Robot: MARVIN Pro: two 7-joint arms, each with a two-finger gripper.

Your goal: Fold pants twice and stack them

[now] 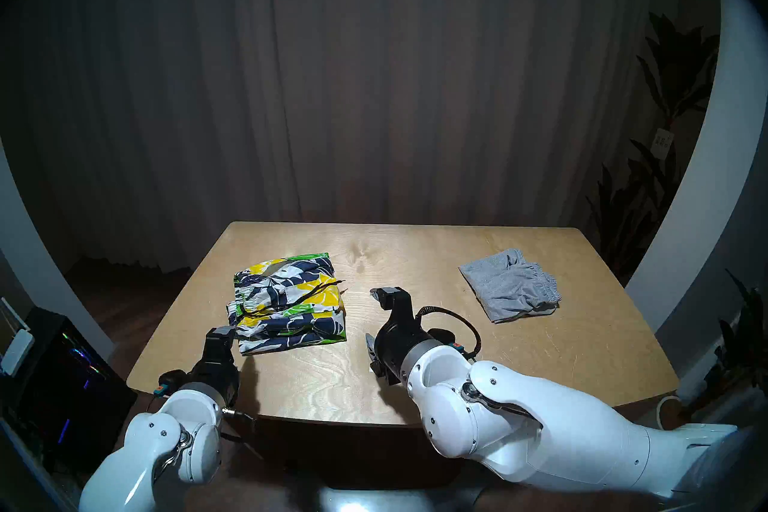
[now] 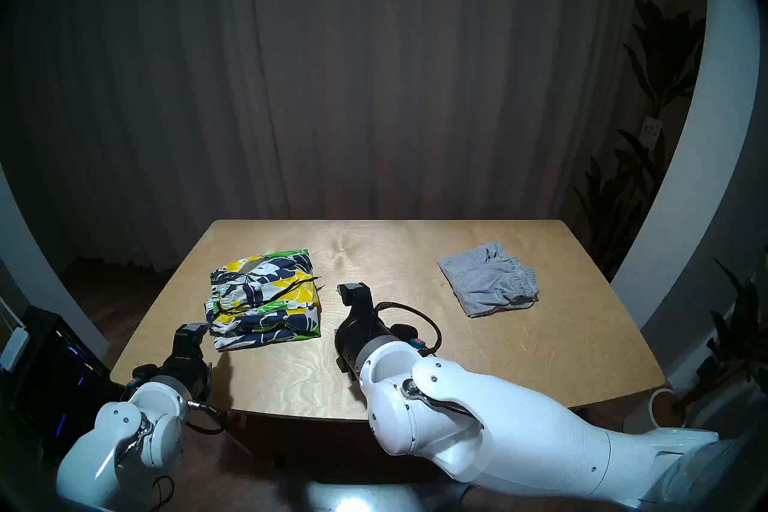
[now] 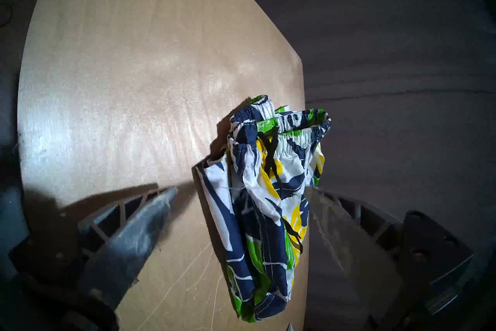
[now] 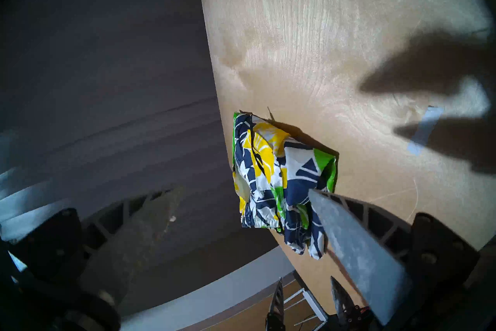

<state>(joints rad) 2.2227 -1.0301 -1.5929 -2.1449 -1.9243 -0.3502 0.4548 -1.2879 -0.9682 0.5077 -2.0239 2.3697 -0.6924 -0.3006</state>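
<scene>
Both claws hang empty with jaws spread wide — left gripper (image 3: 239, 190) just off the near-left corner of the folded floral shorts (image 1: 286, 303), right gripper (image 4: 241, 193) above the table (image 1: 415, 382) beside their right edge. Grey shorts (image 1: 511, 284) lie folded, well apart at the far right — not yet stacked.

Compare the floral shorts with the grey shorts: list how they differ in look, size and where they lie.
The floral shorts are navy, white, yellow and green with a dark drawstring; the grey shorts are plain.
The floral bundle is larger and thicker; the grey one is smaller and flatter.
The floral pair lies on the table's left side, the grey pair far right.
Both are folded, rest on the table, and are held by neither tool.
</scene>
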